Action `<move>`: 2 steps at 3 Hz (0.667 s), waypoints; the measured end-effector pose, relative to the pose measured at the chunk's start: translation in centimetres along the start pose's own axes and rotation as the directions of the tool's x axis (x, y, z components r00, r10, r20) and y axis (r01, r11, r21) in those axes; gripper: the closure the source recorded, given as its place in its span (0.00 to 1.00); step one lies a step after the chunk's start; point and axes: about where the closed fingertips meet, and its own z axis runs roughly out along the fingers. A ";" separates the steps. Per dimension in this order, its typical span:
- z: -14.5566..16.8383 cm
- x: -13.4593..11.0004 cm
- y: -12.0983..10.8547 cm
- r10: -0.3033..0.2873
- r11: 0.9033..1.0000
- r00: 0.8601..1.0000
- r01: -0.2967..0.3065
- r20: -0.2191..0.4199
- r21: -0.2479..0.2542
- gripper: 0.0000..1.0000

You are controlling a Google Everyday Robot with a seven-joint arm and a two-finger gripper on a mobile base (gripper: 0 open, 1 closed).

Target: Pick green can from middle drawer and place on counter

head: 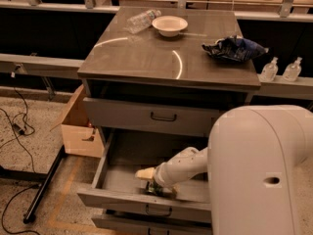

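The middle drawer [122, 180] is pulled open below the shut top drawer [146, 115]. My white arm reaches down into it from the right. The gripper [155, 186] is low in the drawer near its front wall, right at the green can [162, 191]. Only a small green patch of the can shows under the wrist. The counter [156, 58] is the glossy dark slab on top of the cabinet.
On the counter are a white bowl [169, 25], a clear plastic bottle [139, 19] lying on its side, and a dark blue snack bag [234, 48]. A cardboard box [78, 126] stands left of the cabinet. Two small bottles [281, 70] stand on the right ledge. My arm's bulky white housing [264, 170] fills the lower right.
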 end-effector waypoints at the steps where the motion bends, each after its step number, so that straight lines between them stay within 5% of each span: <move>1: 0.9 0.2 0.4 -0.003 1.000 1.000 0.003 0.000 -0.016 0.00; 2: 1.6 0.4 0.3 -0.006 1.000 1.000 0.006 -0.001 -0.019 0.18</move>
